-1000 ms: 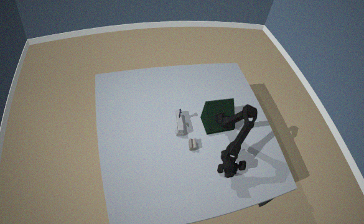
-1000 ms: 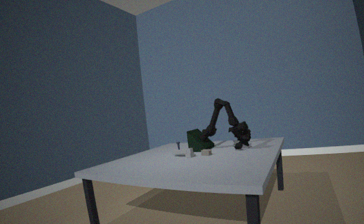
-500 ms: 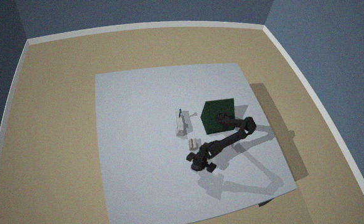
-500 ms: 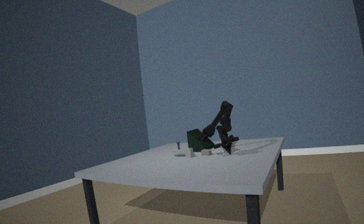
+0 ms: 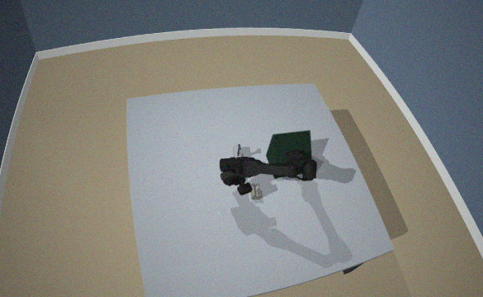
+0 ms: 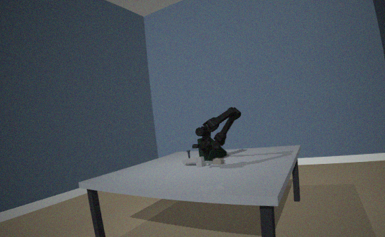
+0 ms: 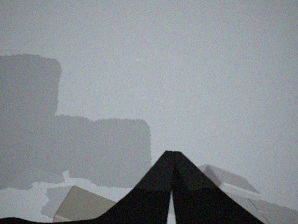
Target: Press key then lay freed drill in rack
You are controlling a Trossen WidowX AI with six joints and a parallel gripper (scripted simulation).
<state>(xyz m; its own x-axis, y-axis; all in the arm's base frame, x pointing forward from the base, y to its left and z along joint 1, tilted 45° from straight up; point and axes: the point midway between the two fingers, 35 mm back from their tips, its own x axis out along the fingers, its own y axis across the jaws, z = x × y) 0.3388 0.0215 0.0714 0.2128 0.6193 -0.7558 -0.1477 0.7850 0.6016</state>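
My gripper (image 7: 172,157) is shut and empty, fingertips together. In the top and exterior views its fingers are hard to make out against the dark arm. The pale holder (image 6: 200,161) (image 7: 232,181) lies on the table, mostly covered by the arm in the top view and at lower right in the wrist view. A thin dark upright piece with a wider head (image 5: 239,149) (image 6: 188,153), which looks like the drill, stands at its far end. I cannot make out the key. The small beige block (image 5: 256,191) (image 6: 218,161) (image 7: 85,204), apparently the rack, sits beside the holder.
A large dark green block (image 5: 290,144) (image 6: 217,153) stands at the arm's base. The dark arm (image 5: 278,169) (image 6: 233,112) reaches over the holder area. The white table (image 5: 175,206) (image 6: 166,184) carries all of these, with arm shadows across it.
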